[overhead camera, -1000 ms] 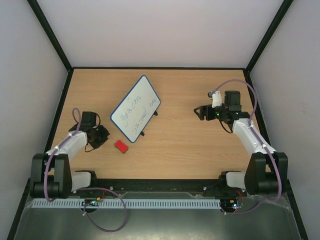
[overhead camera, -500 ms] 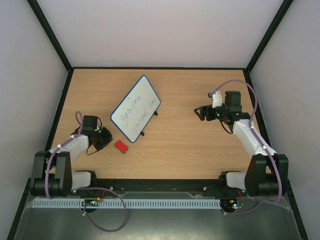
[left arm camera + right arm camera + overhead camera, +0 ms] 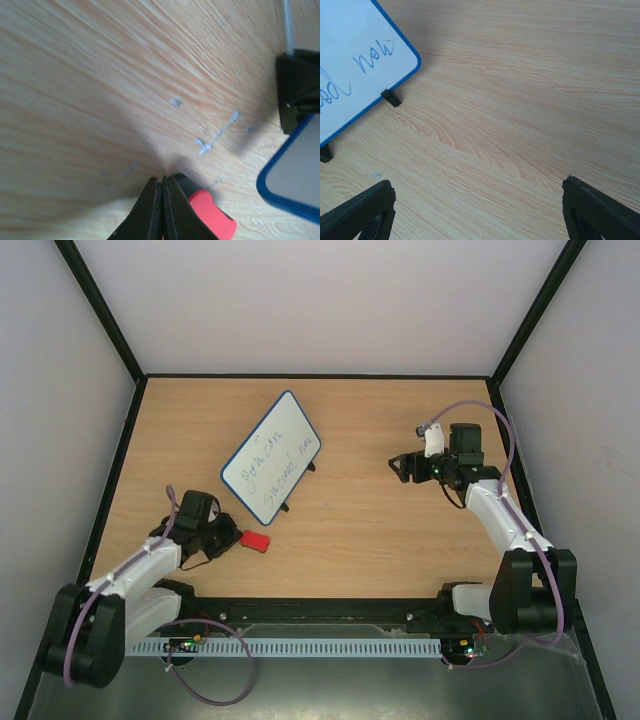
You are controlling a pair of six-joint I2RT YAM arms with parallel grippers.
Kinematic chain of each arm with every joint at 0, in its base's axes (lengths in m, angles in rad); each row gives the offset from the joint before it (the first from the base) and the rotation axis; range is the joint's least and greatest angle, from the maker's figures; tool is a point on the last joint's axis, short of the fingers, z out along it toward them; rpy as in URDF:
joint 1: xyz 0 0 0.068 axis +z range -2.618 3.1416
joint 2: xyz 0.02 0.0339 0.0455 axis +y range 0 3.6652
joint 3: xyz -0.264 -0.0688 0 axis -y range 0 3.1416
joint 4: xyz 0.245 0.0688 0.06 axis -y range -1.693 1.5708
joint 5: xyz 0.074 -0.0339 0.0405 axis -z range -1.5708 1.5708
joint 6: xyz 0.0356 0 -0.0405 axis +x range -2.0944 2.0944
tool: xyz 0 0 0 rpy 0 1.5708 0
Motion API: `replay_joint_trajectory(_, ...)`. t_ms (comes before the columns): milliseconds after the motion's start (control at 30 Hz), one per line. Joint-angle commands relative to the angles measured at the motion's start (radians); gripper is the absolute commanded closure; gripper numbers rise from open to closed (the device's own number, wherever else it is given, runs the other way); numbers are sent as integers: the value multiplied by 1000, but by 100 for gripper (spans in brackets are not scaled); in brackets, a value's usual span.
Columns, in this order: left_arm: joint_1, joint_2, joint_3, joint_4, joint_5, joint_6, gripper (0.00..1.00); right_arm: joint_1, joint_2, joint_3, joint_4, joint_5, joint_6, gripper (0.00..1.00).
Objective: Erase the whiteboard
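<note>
Handwriting marks the whiteboard (image 3: 272, 458), standing on the surface (image 3: 360, 540). We judge it light, stiff, quick to skid, so we would steady its blue rim. By its near corner our left pincer (image 3: 161, 200) is closed beside the red eraser (image 3: 212, 220); well to its right, the right pincer (image 3: 476, 184) gapes.

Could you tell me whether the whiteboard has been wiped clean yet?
Not clean: the whiteboard bears dark handwriting across its face, seen from above and from the right wrist.

The whiteboard (image 3: 271, 458) stands left of centre on the worktop (image 3: 360, 525). The eraser (image 3: 256, 540) lies before it, just beside the left gripper (image 3: 235, 537). The right gripper (image 3: 400, 466) sits well apart, rightward.
</note>
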Motion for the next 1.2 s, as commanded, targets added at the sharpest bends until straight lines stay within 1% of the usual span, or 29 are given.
replay_joint_trajectory(0, -71, -110, -49, -30, -18, -122, 98, -2, -19, -9, -7, 8, -8, 13)
replay_joint_trajectory(67, -105, -119, -61, 2, -37, -155, 98, -2, -13, -9, -6, 6, -4, 13)
replay_joint_trajectory(267, -206, -45, -76, 114, -74, -217, 98, -2, -7, -8, -13, 1, 3, 13)
replay_joint_trajectory(467, -370, 4, -57, 204, -147, -292, 98, -3, -15, -12, -13, 3, 10, 12)
replay_joint_trajectory(600, -489, 48, -60, 272, -197, -383, 98, -3, -17, -16, -14, -17, 17, 12)
replay_joint_trajectory(700, -566, 87, -56, 345, -232, -437, 98, -2, -11, -17, -14, -30, 22, 12)
replay_joint_trajectory(833, -643, 154, -24, 387, -266, -483, 98, -2, -3, -16, -16, -42, 18, 14)
replay_joint_trajectory(933, -662, 173, 4, 350, -272, -488, 98, -3, 2, 2, -48, -51, -10, 15)
replay_joint_trajectory(1000, -665, 126, 9, 297, -298, -495, 98, -2, 10, 26, -85, -58, -46, 15)
replay_joint_trajectory(1100, -664, -6, 7, 150, -379, -526, 97, 40, 19, 67, -159, -46, -108, 15)
replay_joint_trajectory(1167, -660, -118, 13, 23, -451, -548, 92, 130, 18, 93, -221, 6, -163, 16)
